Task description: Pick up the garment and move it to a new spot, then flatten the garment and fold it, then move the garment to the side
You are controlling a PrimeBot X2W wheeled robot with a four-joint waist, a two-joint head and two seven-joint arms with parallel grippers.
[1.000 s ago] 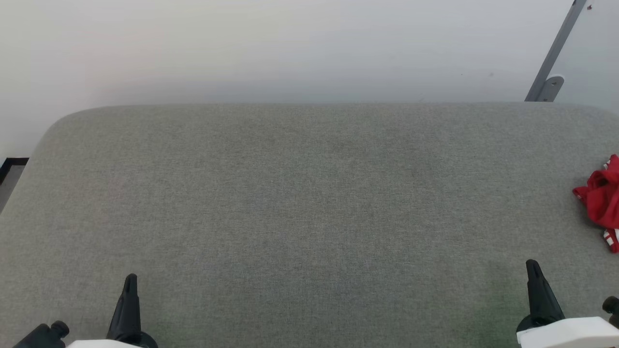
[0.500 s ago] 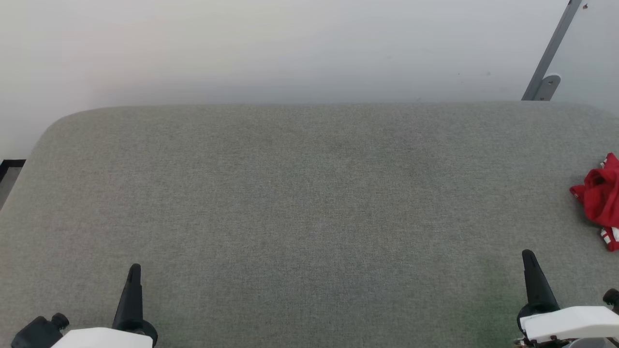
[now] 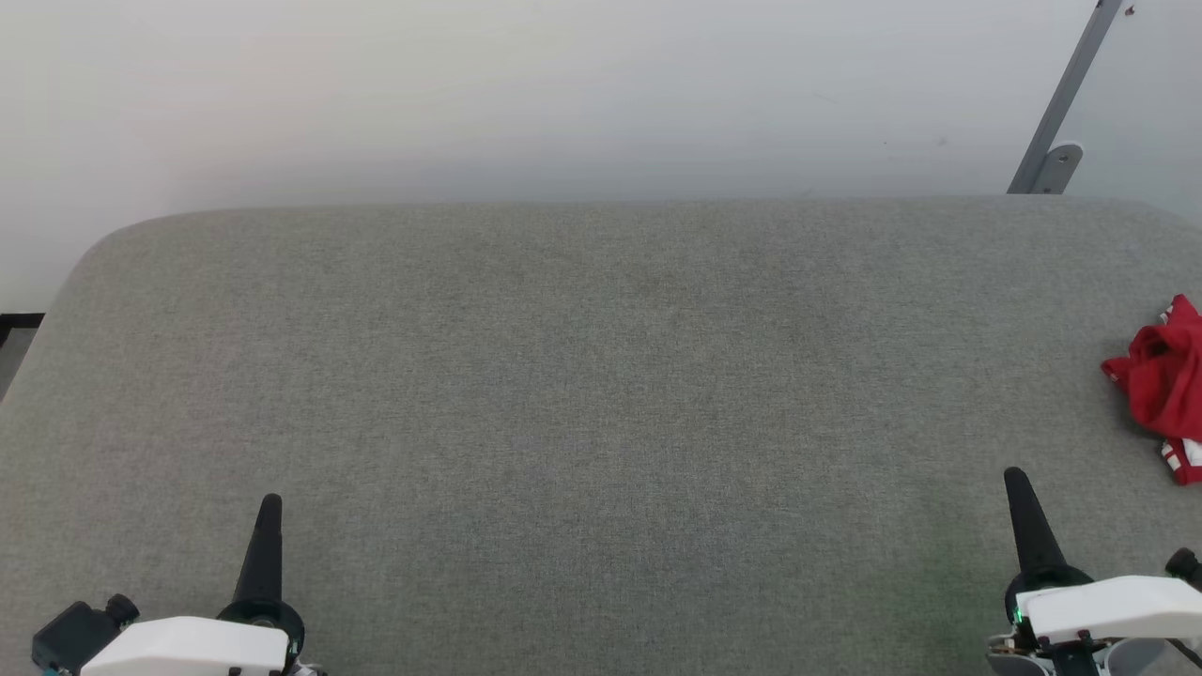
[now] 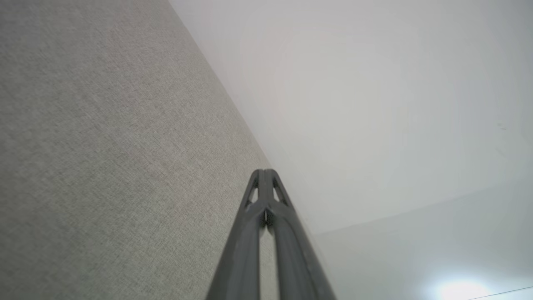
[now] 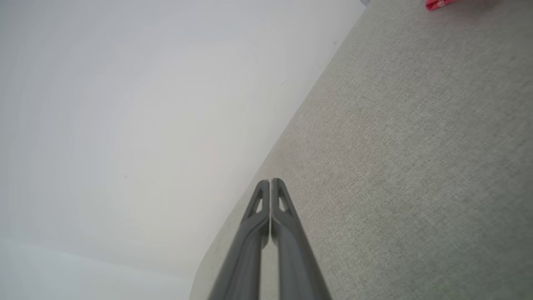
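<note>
Partly cut off, crumpled red garment (image 3: 1164, 390) at right end of woven grey surface (image 3: 601, 376); left gripper (image 3: 270, 503), right gripper (image 3: 1013, 477) near its front edge, fingers closed.

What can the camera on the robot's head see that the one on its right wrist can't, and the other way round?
The head camera adds the left hand at lower left, a grey metal strut on the wall, and the garment as a crumpled red heap at the right edge. The right wrist camera adds a close look along the right hand, its two fingers pressed together. Both share the grey fabric surface, the white wall, the right hand and some of the garment.
</note>
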